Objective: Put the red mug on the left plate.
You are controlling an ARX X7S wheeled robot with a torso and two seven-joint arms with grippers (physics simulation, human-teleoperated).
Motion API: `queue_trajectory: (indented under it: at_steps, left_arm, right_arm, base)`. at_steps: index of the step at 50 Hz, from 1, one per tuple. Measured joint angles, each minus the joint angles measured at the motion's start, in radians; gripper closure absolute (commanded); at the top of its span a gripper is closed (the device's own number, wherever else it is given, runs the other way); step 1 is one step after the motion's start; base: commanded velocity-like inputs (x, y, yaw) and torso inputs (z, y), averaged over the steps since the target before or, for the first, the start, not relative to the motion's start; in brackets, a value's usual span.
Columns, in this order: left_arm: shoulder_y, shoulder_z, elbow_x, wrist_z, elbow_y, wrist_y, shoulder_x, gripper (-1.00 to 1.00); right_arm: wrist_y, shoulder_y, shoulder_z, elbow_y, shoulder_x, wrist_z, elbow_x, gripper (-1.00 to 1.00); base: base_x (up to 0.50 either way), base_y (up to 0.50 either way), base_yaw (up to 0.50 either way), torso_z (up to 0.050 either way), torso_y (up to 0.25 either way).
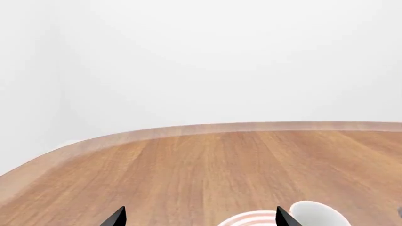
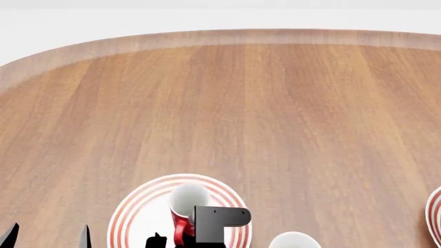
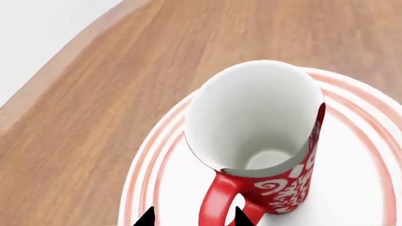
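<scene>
The red mug (image 2: 185, 202) with white scrolls and a white inside stands upright on the left plate (image 2: 135, 213), a white plate with red rings. In the right wrist view the mug (image 3: 264, 141) sits on the plate (image 3: 164, 188) with its red loop handle toward me. My right gripper (image 3: 192, 217) is open, its dark fingertips on either side of the handle, with a gap on one side. In the head view it (image 2: 169, 242) is at the plate's near edge. My left gripper (image 2: 47, 236) is open and empty, left of the plate. It also shows in the left wrist view (image 1: 201, 220).
A plain white mug (image 2: 293, 241) stands right of the left plate at the near edge. The second ringed plate (image 2: 435, 212) shows at the far right edge. The left wrist view shows a plate rim (image 1: 246, 219) and a white rounded thing (image 1: 319, 214). The wooden table (image 2: 248, 113) extends ahead.
</scene>
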Motion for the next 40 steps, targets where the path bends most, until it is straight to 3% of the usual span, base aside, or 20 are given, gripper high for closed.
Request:
queue_trajectory:
  at_steps: [9, 40]
  left_arm:
    - [0.005, 0.001, 0.002, -0.007, 0.015, -0.004, -0.005, -1.0]
    - [0.154, 0.025, 0.14, -0.101, 0.381, -0.057, -0.078, -1.0]
  right_arm:
    - [0.0, -0.012, -0.012, -0.038, 0.017, 0.017, 0.01, -1.0]
    - [-0.191, -0.395, -0.056, -0.87, 0.36, 0.318, -0.159, -1.0]
  base:
    - [0.0, 0.0, 0.0, 0.0, 0.0]
    - [0.0, 0.0, 0.0, 0.0, 0.0]
